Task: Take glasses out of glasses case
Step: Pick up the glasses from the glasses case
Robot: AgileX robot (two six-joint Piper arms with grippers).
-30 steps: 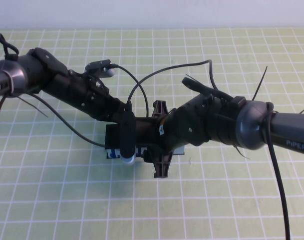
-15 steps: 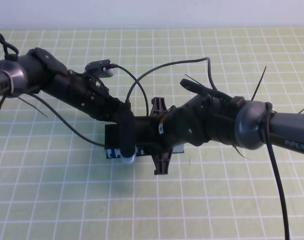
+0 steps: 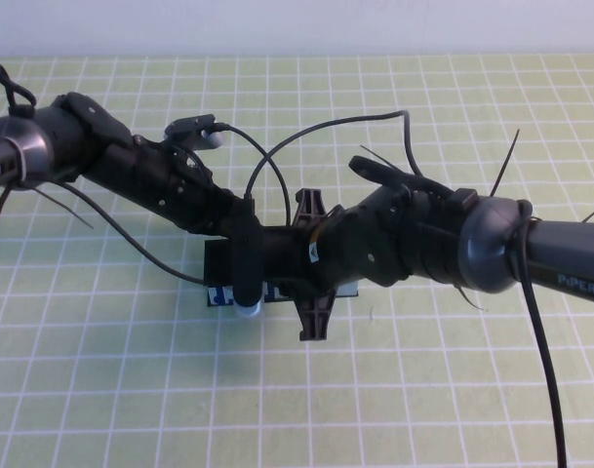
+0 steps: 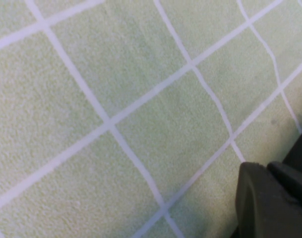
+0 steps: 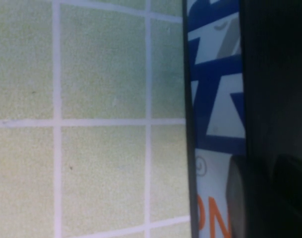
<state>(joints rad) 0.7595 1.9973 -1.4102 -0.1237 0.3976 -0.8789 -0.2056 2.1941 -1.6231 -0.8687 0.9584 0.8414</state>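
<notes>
Both my left gripper [image 3: 246, 283] and right gripper [image 3: 314, 268] hover over the glasses case [image 3: 218, 278]; whether either grips anything, I cannot tell.

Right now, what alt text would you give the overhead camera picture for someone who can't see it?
Two black robot arms meet over a glasses case at the middle of a green gridded mat, almost covering it. The left gripper and right gripper sit at the case; its blue-printed side peeks out below them, and no glasses can be seen.

You get bright, even light; soft shadows under both arms on the tabletop [image 3: 101, 390]; wrist views blur.
</notes>
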